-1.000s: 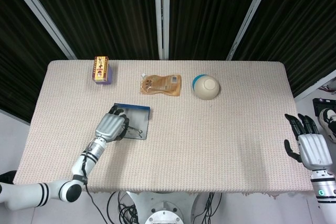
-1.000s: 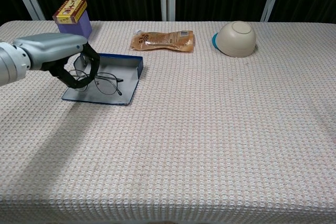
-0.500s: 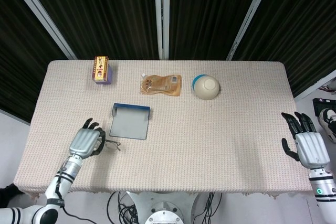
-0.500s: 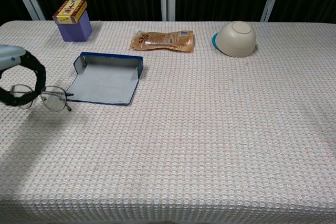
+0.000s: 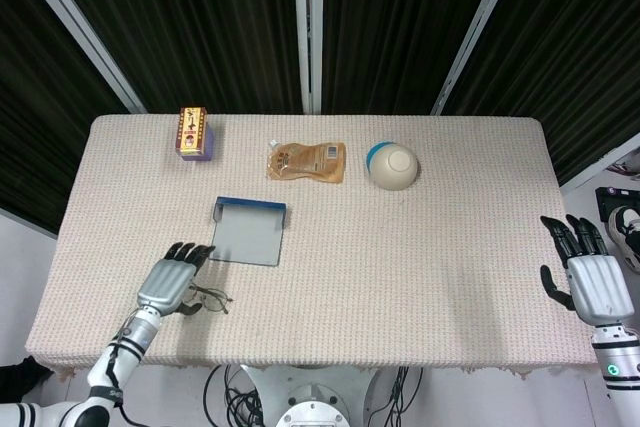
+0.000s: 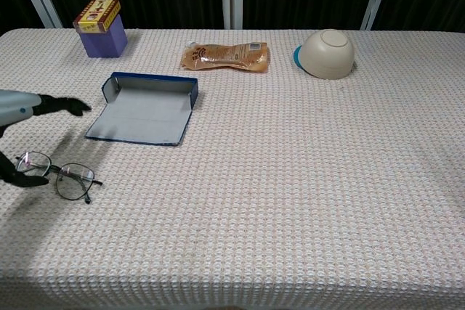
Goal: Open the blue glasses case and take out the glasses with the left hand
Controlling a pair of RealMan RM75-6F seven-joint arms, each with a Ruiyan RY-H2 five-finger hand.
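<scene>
Surveying the table [image 5: 470, 277] from your head view: you have broad bare cloth across the centre, lower middle and right of frame. Clutter sits only along the upper edge, namely a purple-and-yellow box [image 5: 193, 133] at upper left, a tan pouch [image 5: 306, 161] at upper centre, and an overturned cream bowl [image 5: 392, 166] with a blue rim just right of it. All three lie well apart from the lower-left working area.

Item, task: blue glasses case [image 5: 248, 230], left of centre. It lies open and flat, grey lining up, its raised blue wall on the far side, nothing inside it.

Item, task: glasses [image 6: 58, 170], thin dark wire frame, round clear lenses. They rest on the cloth in the lower left of the chest view, below and left of the case and apart from it, near the front table edge.

Item: your left hand [image 5: 172, 280], lower left of the head view, fingers spread and pointing towards the case. Its palm hangs over the left part of the glasses; whether a fingertip [image 6: 30, 180] touches the frame, you cannot tell.

Item: your right hand [image 5: 592, 279], far right, beyond the table's right edge, fingers spread, holding nothing.

Change noted: half a second ago your left hand gripped the glasses with curled fingers; now its fingers are extended and the glasses lie lower on the cloth. The case, box, pouch and bowl are unmoved.
</scene>
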